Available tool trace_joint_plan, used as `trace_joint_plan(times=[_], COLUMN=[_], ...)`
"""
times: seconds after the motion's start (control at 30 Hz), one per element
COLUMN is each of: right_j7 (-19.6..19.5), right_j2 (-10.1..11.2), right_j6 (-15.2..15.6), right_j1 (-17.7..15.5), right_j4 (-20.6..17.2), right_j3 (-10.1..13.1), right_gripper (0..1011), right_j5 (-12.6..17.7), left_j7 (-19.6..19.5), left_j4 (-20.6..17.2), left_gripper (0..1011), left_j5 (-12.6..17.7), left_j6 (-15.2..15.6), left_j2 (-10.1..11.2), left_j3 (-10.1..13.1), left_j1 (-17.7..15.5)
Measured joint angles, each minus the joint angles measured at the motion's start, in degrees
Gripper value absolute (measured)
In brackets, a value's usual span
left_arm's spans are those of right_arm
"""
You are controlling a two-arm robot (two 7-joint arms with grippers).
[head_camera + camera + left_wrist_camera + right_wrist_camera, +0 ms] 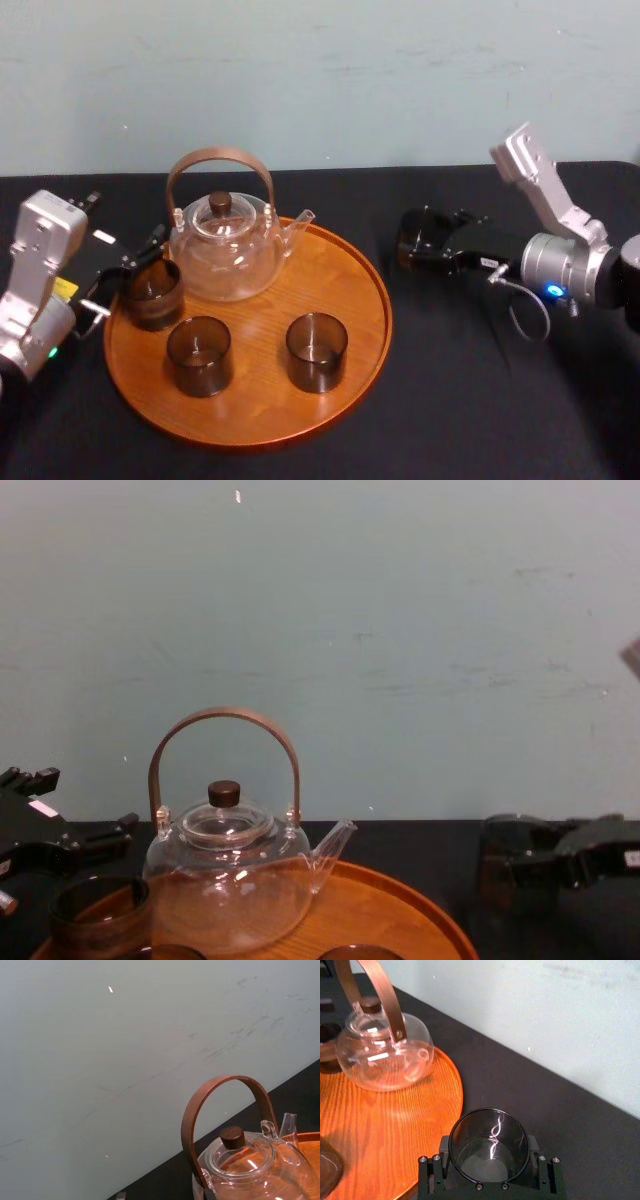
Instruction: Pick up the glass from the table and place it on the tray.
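At the left, the left arm is bent up by the side of the tray (340,270). The left end effector (128,275) has its fingers spread apart and holds nothing. It is just beside a dark cup (152,293) that sits on the tray. A glass teapot (225,245) and two more dark cups (200,355) (317,350) sit on the tray too. At the right, the right arm reaches in low and flat over the black counter (450,400). The right end effector (418,240) is closed around the glass (489,1132), with one finger on each side. The glass stands upright, off the tray, near its rim but not touching it.
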Motion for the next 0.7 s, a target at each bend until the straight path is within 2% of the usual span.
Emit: trace_joint_plan(times=[0.37, 0.7], right_j7=[0.33, 2.13], right_j2=[2.87, 2.74], right_j6=[0.66, 0.06], right_j1=[-0.49, 1.66], right_j4=[-7.1, -8.48], right_j3=[1.12, -1.1], right_gripper=[903, 903], right_j5=[1.14, 1.06], left_j7=[0.0, 0.0], left_j4=[0.0, 0.0], left_gripper=[1001, 1002], left_j5=[0.0, 0.0], left_j6=[0.0, 0.0], left_j2=[0.0, 0.0], left_j3=[0.0, 0.0], left_j1=[0.0, 0.0])
